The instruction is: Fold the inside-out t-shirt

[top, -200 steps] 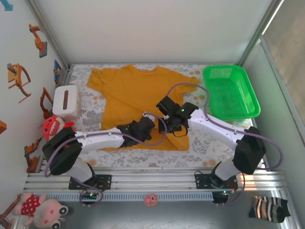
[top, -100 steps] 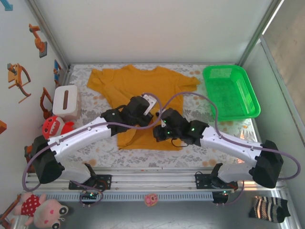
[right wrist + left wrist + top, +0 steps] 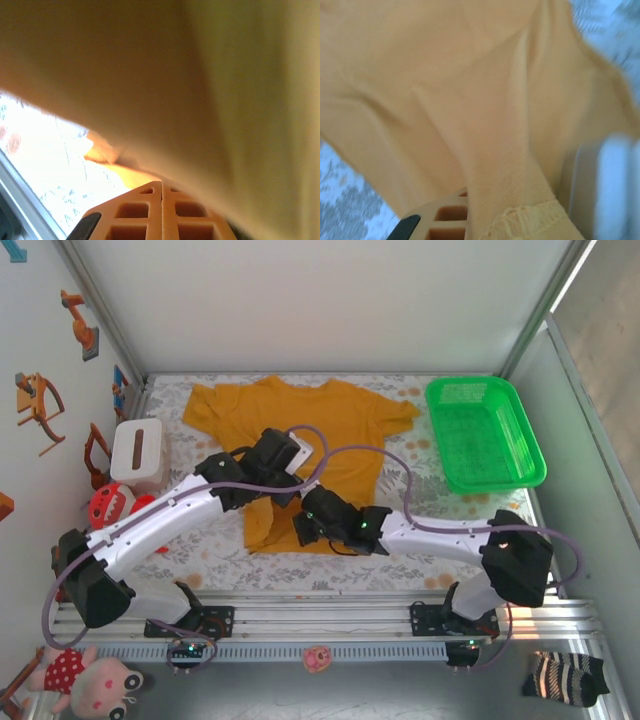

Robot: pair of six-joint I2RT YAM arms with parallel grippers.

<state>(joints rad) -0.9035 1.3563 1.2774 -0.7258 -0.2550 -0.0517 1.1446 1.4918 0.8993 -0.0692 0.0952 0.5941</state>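
The mustard inside-out t-shirt (image 3: 300, 412) lies on the patterned table cloth, collar and sleeves spread at the back, its lower body bunched into a narrow fold. My left gripper (image 3: 283, 478) is over the shirt's middle. In the left wrist view the left gripper (image 3: 487, 222) is shut on the t-shirt (image 3: 470, 100), whose stitched hem hangs over the jaws. My right gripper (image 3: 306, 524) sits at the shirt's near edge. In the right wrist view the right gripper (image 3: 162, 192) has its fingers pressed together under the t-shirt (image 3: 200, 75), shut on the cloth.
A green plastic basket (image 3: 485, 430) stands at the back right. A white box (image 3: 138, 453) and a red toy (image 3: 110, 505) sit along the left wall. The metal rail (image 3: 320, 615) runs along the near edge. Walls close in three sides.
The left gripper has risen and the right gripper has moved left across the table, dragging the shirt's right side and hem over its body. The lower shirt is now narrower and bunched.
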